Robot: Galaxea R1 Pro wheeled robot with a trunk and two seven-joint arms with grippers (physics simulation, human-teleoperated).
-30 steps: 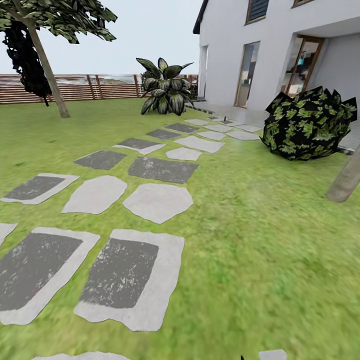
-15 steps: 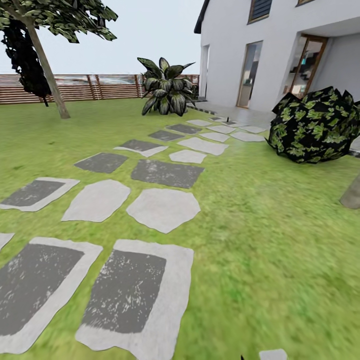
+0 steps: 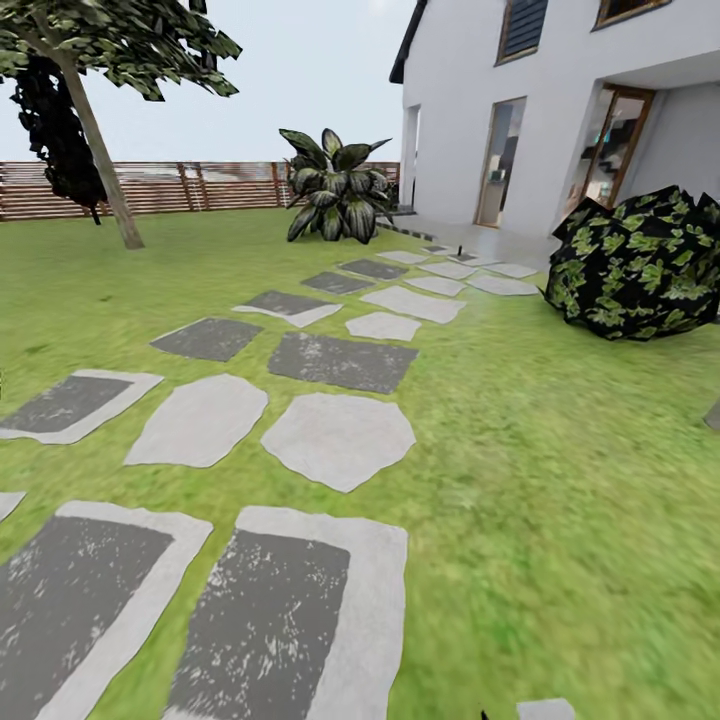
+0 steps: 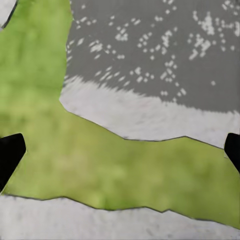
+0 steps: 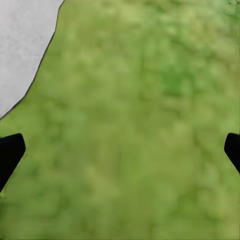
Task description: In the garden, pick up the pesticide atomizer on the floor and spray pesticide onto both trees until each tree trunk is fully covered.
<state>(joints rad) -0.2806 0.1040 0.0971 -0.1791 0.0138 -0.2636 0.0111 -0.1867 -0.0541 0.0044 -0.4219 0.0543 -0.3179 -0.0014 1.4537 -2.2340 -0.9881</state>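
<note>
Two sets of jaws hang spread wide and empty over the ground: the left gripper hovers above a strip of grass between grey paving slabs, the right gripper above plain lawn beside a slab edge. No atomizer can be made out anywhere on the grass or paving, so its place on the floor cannot be told from here. One tree with a leaning, pale trunk stands far off by the wooden fence, well apart from the robot; the white house, a striped bush and a dark leafy shrub lie ahead. As a judgement, an atomizer is likely light, rigid and smooth, best held around its narrow neck or handle, kept upright.
</note>
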